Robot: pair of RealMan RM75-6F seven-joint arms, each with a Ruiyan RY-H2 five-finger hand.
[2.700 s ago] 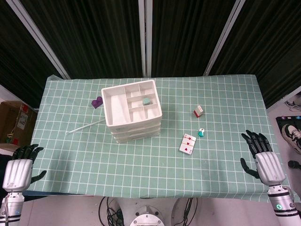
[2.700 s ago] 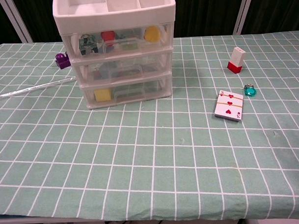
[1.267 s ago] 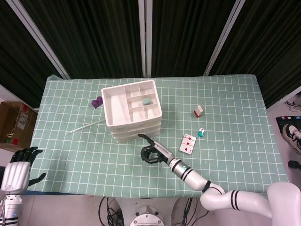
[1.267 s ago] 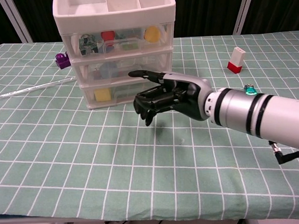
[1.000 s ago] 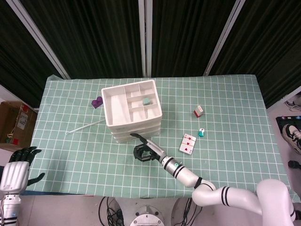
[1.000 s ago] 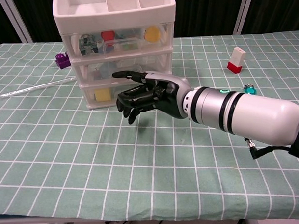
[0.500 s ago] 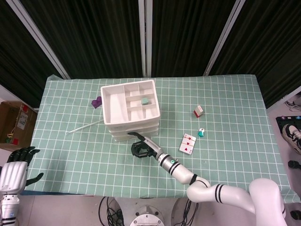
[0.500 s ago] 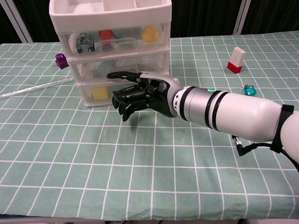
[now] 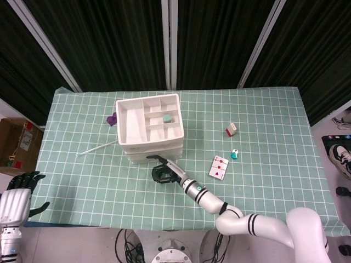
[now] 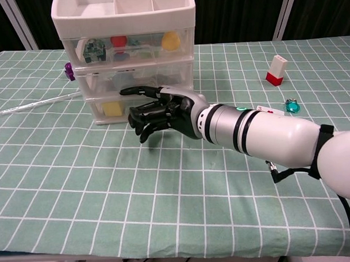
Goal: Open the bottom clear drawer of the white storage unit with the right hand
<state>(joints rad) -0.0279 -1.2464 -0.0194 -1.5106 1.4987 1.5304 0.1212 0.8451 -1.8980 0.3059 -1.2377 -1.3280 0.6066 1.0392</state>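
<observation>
While the unit (image 10: 123, 55) stands toward the far left of the desk (image 10: 166, 212), its bottom drawer (image 10: 114, 107) looks closed. Right hand (image 10: 160, 115) sits at that drawer's front, fingers (image 10: 141, 118) curled; whether they grip the handle I cannot tell. Left hand (image 9: 16, 194) hangs off the desk's edge, fingers spread, holding nothing.

A green cloth with white squares (image 10: 108, 185) is spread over the bench. A red and white block (image 10: 276, 69) is stood up near the far right. A small teal thing (image 10: 292, 106) is seen nearer. Playing cards (image 9: 219, 167) are laid flat. A purple thing (image 10: 69, 70) and a thin clear stick (image 10: 36, 104) are seen at the left.
</observation>
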